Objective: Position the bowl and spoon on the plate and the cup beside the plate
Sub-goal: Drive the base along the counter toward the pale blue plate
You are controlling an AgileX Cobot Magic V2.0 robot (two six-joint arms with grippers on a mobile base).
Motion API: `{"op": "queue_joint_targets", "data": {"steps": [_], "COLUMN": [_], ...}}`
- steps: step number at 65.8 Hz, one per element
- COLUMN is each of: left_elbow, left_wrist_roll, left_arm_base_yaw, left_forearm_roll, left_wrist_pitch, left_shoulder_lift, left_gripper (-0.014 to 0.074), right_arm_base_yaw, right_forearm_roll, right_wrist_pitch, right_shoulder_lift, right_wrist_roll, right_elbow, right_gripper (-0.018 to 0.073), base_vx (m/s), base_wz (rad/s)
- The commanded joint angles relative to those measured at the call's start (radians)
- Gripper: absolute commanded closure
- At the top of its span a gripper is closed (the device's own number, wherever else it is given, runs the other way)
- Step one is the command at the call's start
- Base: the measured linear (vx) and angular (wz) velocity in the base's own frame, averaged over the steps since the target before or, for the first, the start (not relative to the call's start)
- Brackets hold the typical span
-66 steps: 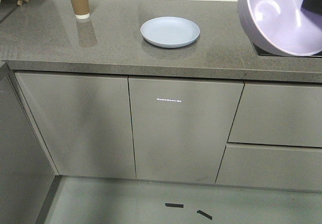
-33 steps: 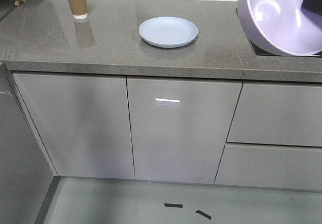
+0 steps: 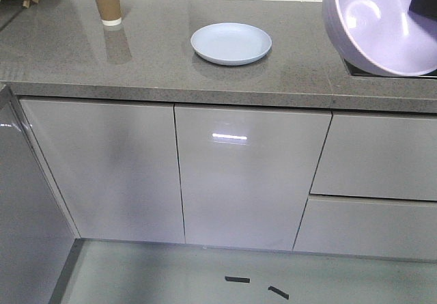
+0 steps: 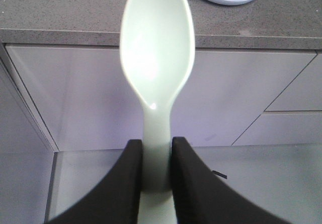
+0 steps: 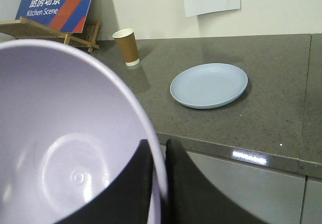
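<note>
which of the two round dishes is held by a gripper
The lavender bowl: the right gripper pinches its rim, holding it tilted, while the pale blue plate lies flat on the counter.

One plate (image 3: pixel 231 43), one cup (image 3: pixel 106 2), one bowl (image 3: pixel 382 37), one spoon (image 4: pixel 156 58); one kitchen sign (image 5: pixel 55 5), one countertop (image 3: pixel 157 58)

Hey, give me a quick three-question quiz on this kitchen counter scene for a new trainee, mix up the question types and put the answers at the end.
1. True or false: the plate on the counter has nothing on it.
2. Fill the gap: the right gripper pinches the bowl by its ____.
3. The left gripper holds: A the bowl, B the spoon, C the plate.
Key: 1 true; 2 rim; 3 B.
</note>
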Motion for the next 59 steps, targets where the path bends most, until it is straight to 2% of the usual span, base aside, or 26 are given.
{"op": "queue_joint_targets", "data": {"steps": [1,59], "left_elbow": [-0.024,-0.024], "left_wrist_roll": [-0.003,-0.003], "left_arm_base_yaw": [-0.005,-0.005], "left_forearm_roll": [-0.017,-0.017], "left_wrist_pitch": [-0.058,-0.058], "left_shoulder_lift": [-0.019,-0.019], "left_gripper": [0.0602,0.0602], "right_arm_base_yaw": [0.002,0.002], "right_forearm_roll": [0.045,0.045], "right_wrist_pitch": [-0.034,-0.035], "right_shoulder_lift": [-0.019,-0.019], "right_wrist_roll": [-0.010,-0.010], "right_elbow": [-0.033,-0.033], "right_gripper": [0.0569,0.0569], "base_vx": [0.01,0.01], "base_wz": [0.06,0.03]}}
